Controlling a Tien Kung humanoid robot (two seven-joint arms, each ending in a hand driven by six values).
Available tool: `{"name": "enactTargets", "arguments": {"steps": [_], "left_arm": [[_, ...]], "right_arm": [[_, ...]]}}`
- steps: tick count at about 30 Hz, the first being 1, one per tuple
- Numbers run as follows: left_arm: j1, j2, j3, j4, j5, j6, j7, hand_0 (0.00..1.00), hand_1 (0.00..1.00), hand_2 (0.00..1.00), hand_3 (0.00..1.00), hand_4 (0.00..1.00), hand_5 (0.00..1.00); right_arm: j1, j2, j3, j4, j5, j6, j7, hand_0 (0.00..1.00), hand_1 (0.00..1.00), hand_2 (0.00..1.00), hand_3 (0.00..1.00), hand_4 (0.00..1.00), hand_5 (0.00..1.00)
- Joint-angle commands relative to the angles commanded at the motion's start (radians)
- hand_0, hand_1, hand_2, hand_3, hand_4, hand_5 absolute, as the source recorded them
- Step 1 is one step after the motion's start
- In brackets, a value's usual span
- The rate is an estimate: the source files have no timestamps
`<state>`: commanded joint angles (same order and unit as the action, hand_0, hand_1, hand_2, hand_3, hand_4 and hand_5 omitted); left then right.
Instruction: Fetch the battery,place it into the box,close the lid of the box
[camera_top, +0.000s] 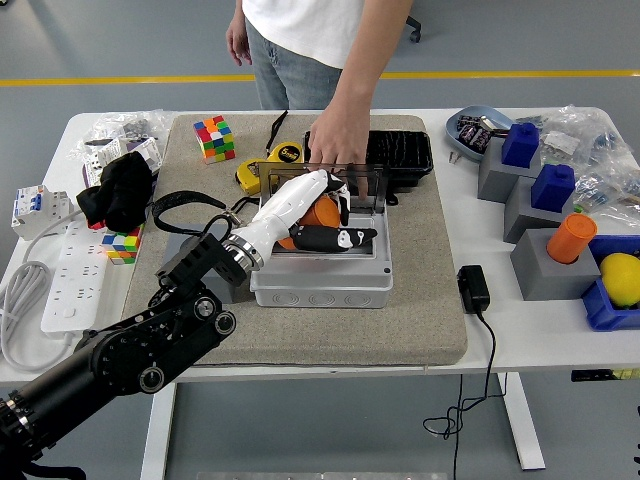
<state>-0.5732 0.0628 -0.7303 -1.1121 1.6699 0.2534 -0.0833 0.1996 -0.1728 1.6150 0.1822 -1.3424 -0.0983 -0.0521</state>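
An orange battery (318, 213) lies inside the open grey box (320, 287) on the grey mat. My left hand (350, 225), white with black fingers (335, 238), reaches into the box from the left and sits over the battery. The fingers stretch out flat to the right, the thumb stands up, and the battery rests against the palm between them. The box's clear lid (366, 181) stands upright at the back edge. A person's hand (338, 140) rests on the lid's top edge from the far side. My right arm is out of the picture.
A black tray (402, 152) lies just behind the box, with a yellow tape measure (262, 168) and a colour cube (213, 137) to its left. A black charger (472, 288) and its cable lie right of the mat. Grey blocks (545, 262) crowd the right edge, a power strip (68, 285) the left.
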Motion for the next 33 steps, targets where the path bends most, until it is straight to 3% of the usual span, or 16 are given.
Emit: {"name": "enactTargets", "arguments": {"steps": [22, 25, 33], "left_arm": [[-0.037, -0.014, 0.045, 0.056, -0.021, -0.001, -0.027, 0.035, 0.004, 0.032, 0.002, 0.827, 0.439], [-0.038, -0.014, 0.045, 0.069, -0.035, -0.009, -0.054, 0.050, 0.024, 0.049, 0.025, 0.831, 0.437], [-0.044, -0.013, 0.051, 0.080, -0.031, -0.047, -0.065, 0.099, 0.081, 0.099, 0.077, 0.837, 0.434]], "right_arm": [[-0.003, 0.000, -0.007, 0.000, 0.005, -0.001, 0.000, 0.837, 0.811, 0.775, 0.813, 0.998, 0.998], [-0.003, 0.000, -0.008, 0.001, 0.007, -0.002, 0.000, 0.837, 0.811, 0.774, 0.814, 0.998, 0.998], [-0.001, 0.000, -0.004, 0.001, 0.006, -0.001, 0.000, 0.837, 0.811, 0.775, 0.813, 0.998, 0.998]]}}
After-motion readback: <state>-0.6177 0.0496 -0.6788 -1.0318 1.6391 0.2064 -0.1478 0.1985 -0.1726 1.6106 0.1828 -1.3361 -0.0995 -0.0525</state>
